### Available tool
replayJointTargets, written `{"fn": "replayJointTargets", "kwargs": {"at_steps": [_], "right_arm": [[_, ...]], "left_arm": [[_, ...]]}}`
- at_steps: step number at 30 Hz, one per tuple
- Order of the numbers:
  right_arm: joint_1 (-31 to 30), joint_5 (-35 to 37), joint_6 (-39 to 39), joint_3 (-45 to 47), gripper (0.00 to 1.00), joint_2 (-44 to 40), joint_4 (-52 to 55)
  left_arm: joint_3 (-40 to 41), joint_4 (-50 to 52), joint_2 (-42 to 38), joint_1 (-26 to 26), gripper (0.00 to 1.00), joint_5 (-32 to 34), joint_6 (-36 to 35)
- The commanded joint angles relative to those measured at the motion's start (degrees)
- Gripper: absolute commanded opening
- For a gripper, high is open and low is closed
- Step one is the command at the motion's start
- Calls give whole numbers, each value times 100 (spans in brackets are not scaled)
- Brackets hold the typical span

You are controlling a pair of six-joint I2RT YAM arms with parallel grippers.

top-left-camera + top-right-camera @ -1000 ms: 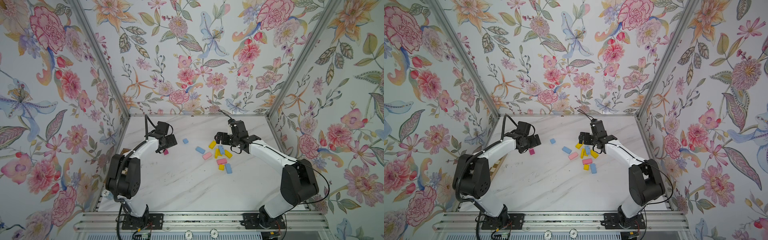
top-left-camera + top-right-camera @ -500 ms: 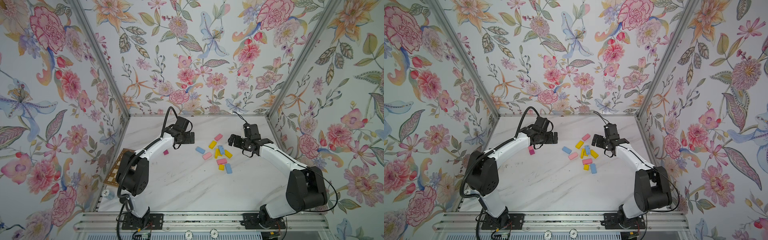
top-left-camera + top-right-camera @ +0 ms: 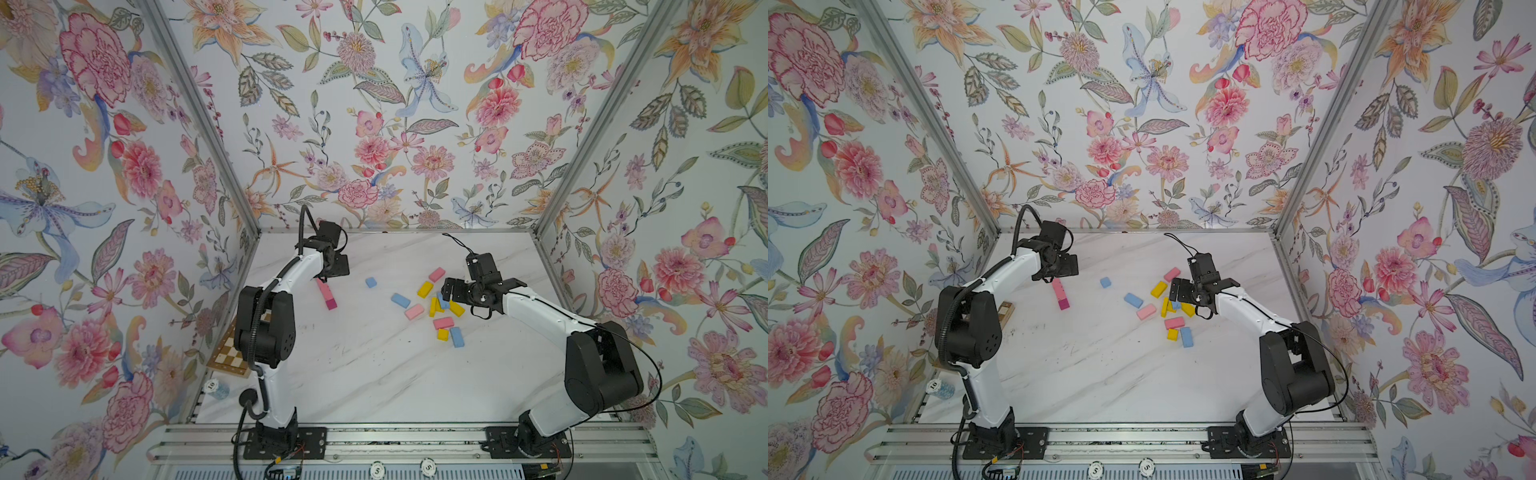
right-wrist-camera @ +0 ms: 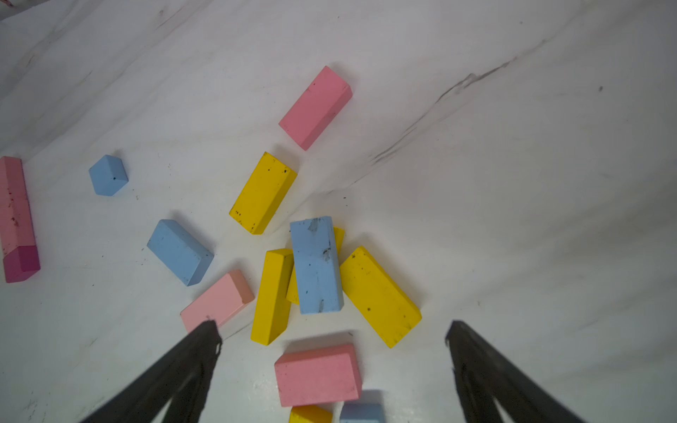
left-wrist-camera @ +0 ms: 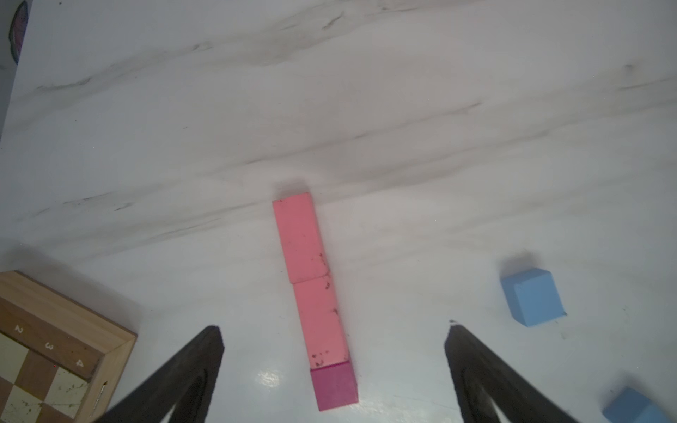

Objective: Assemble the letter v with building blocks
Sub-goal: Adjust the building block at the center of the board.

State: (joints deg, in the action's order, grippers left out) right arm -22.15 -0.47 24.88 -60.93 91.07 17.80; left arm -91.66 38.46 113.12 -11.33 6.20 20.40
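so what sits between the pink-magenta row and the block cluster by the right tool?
One small blue cube, otherwise bare; clear in both top views.

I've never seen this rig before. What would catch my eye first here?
Loud floral walls surround a white marble table. Near the open right gripper lies a jumble of yellow, blue and pink blocks; by the open left gripper a straight pink row ends in a magenta block.
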Motion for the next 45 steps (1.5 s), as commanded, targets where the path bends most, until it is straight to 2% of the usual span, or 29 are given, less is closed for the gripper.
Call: {"fn": "replayJointTargets", "kwargs": {"at_steps": [1,5,11,22,45], "right_arm": [[-146,100,-65,-148,99,45,-43],[-226,66,-55,-97,99,47,-91],[-237,38,-63,-99,99,52,-132],[-237,37,-59,-61,99,-65,-163],[-256,64,24,-33,99,-97,-216]], "left_arm": [[-60,-143,223,132,99,-505,247],[118,-572,349,348,99,-1006,442],[375,-942,473,491,99,-1272,635],[847,-1468,533,606,99,-1458,816],[1005,-1744,854,652,99,-1678,878]]}}
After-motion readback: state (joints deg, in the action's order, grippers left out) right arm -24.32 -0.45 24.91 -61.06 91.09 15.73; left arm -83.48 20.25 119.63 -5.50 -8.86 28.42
